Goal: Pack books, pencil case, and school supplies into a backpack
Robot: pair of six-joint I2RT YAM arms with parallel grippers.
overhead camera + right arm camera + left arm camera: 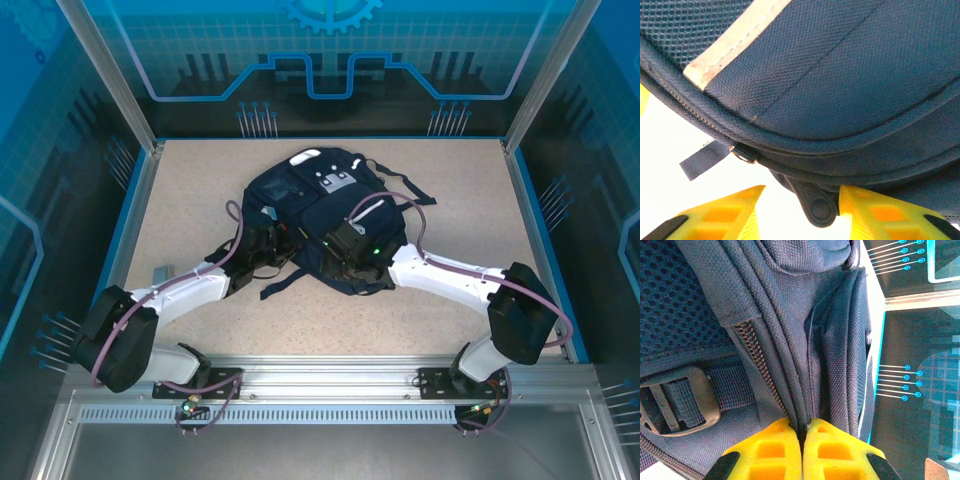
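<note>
The navy-blue backpack [312, 192] lies in the middle of the table, white patches at its far end. My left gripper [265, 246] is at its left side; in the left wrist view [803, 431] its yellow fingers are shut on a fold of backpack fabric [790, 315] beside a zipper [758, 361]. My right gripper [352, 248] is on the pack's near right part. In the right wrist view [800, 201] its jaws stand apart, with a dark rubber zipper pull [818, 208] hanging between the fingers under the backpack's edge [840, 75]. Books, pencil case and school supplies are out of view.
A grey plastic buckle [680, 401] on a strap sits left of the held fold. Loose dark straps [285, 284] trail from the pack's near side. A small grey object [163, 272] lies at the table's [190, 190] left edge. Metal frame posts stand at the corners.
</note>
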